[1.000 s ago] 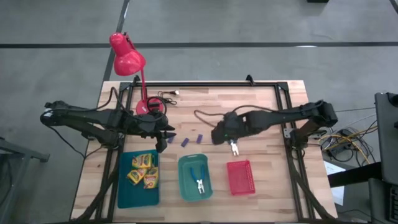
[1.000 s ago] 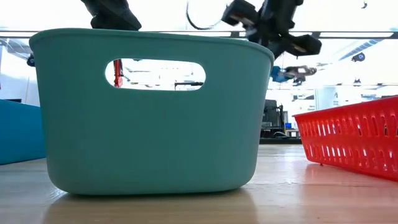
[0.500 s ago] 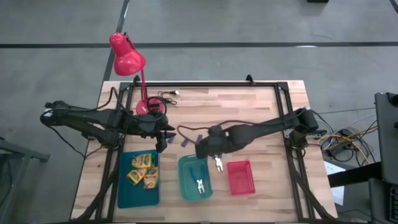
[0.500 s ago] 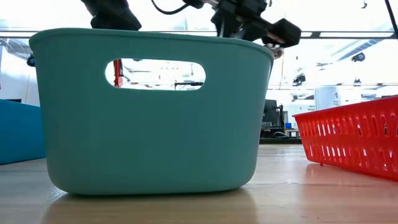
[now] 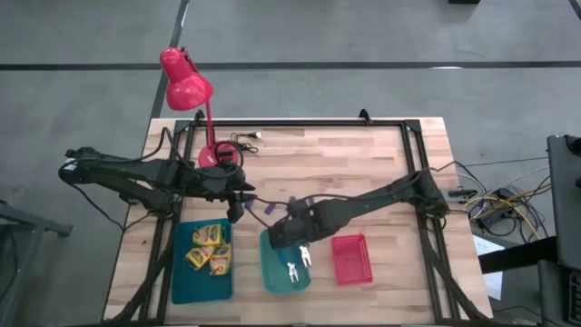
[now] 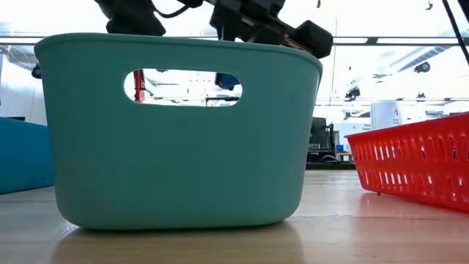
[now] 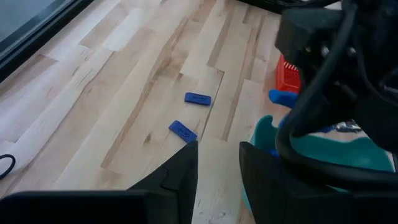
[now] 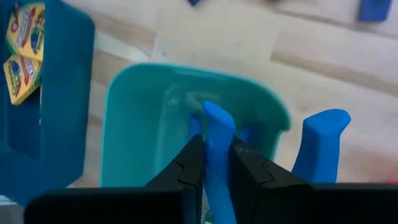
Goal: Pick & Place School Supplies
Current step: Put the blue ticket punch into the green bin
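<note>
Blue plastic showed between the right gripper's dark fingers, which were pinched narrowly on one handle of a pair of blue-handled pliers; the other handle stood free just beside them; in the high view that gripper hung over the green tray, and the held pliers' pale jaws pointed down above its inside; a second pair of pliers lay on the tray's floor, near the held pair, though whether the two touched I could not tell; the right arm reached in slantwise from the bench's right edge.

The left gripper had its fingers parted by a moderate gap with nothing between them; it hovered above bare wood just behind the teal tray, beside the lamp's base; three yellow-green crayon boxes lay together inside that teal tray.

Two purple blocks lay flat on the bench ahead of the left gripper, near each other but apart; the high view showed small purple blocks beside the right arm, partly hidden by it, so their full count was unclear; the red tray sat just right of the green one; the red lamp leaned over the bench's far left corner.
</note>
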Robot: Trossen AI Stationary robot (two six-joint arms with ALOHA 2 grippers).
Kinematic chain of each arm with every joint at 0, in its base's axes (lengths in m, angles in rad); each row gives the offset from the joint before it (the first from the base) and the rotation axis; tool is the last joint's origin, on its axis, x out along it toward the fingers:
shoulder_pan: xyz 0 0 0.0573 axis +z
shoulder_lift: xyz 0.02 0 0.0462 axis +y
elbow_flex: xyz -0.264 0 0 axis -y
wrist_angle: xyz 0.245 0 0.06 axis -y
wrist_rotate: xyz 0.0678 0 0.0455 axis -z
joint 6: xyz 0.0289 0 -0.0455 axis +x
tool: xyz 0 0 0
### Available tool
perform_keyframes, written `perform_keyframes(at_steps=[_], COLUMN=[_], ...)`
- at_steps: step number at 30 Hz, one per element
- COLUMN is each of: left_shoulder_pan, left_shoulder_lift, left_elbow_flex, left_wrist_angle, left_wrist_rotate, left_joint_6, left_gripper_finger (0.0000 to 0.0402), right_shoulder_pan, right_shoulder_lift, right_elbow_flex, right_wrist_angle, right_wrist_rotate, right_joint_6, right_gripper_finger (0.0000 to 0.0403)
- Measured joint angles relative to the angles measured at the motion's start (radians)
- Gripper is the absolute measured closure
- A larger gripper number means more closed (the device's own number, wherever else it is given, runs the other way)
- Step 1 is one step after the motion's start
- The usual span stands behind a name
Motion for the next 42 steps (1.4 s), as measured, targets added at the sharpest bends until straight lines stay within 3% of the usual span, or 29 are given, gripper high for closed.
perform_keyframes(at_steps=[9,35,42], left_shoulder_pan=[0.0,0.0,0.0], left_shoulder_lift=[0.0,0.0,0.0], left_elbow_flex=[0.0,0.0,0.0], left_wrist_angle=[0.002,0.006,0.007], left_wrist_rotate=[0.0,-0.003,-0.002], left_joint_6=[0.0,0.0,0.0], left_gripper_finger=[0.028,0.028,0.028], right_shoulder_pan=[0.029,0.042,0.039], right_shoulder_lift=[0.099,0.211,0.211], right_elbow_flex=[0.093,0.086,0.082], right_wrist_angle=[0.034,0.057,0.049], right_wrist_rotate=[-0.007,-0.113,-0.111], right_joint_6=[-0.009,-0.038,-0.034], right_gripper_finger=[0.0365,0.0364,0.0344])
